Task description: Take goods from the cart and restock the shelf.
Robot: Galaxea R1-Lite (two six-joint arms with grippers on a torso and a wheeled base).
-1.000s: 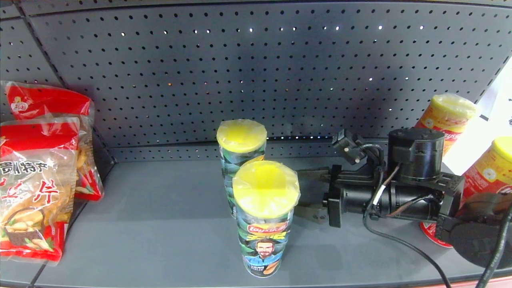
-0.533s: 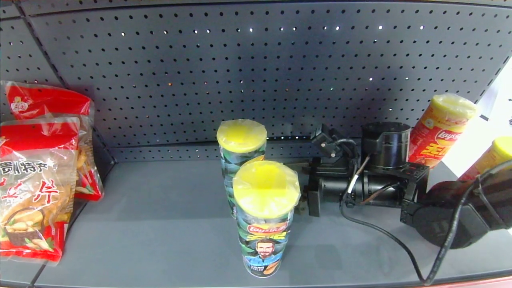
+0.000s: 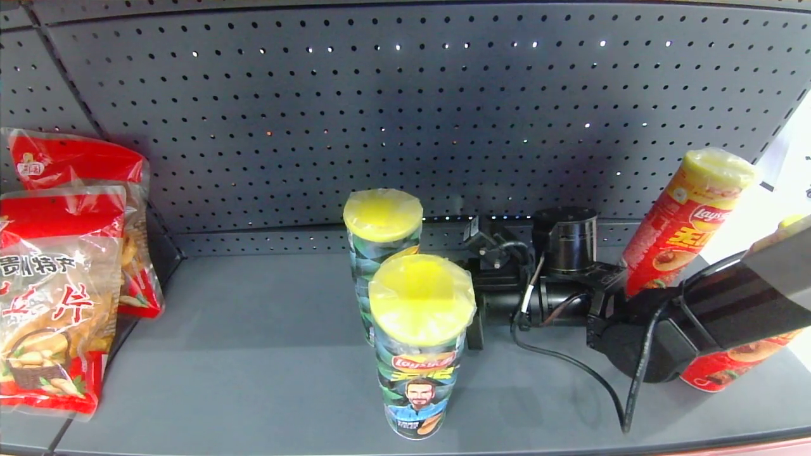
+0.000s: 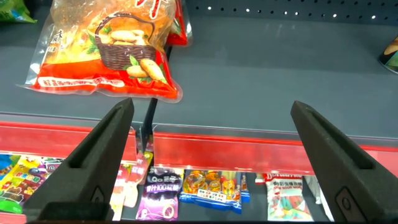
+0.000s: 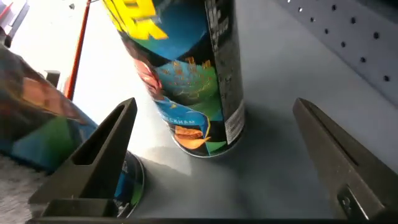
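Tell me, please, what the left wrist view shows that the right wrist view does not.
Left wrist, not right wrist: a red snack bag on the shelf, the red front strip along its edge, and small packets on a level below. Right wrist, not left wrist: an upright chip can standing just ahead of the open right claw, and the perforated back panel. Both: the grey shelf board, and each view's own two dark fingers spread wide; the left claw holds nothing.

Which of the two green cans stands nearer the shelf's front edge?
The front can, its whole side showing; the other can stands behind it, half hidden.
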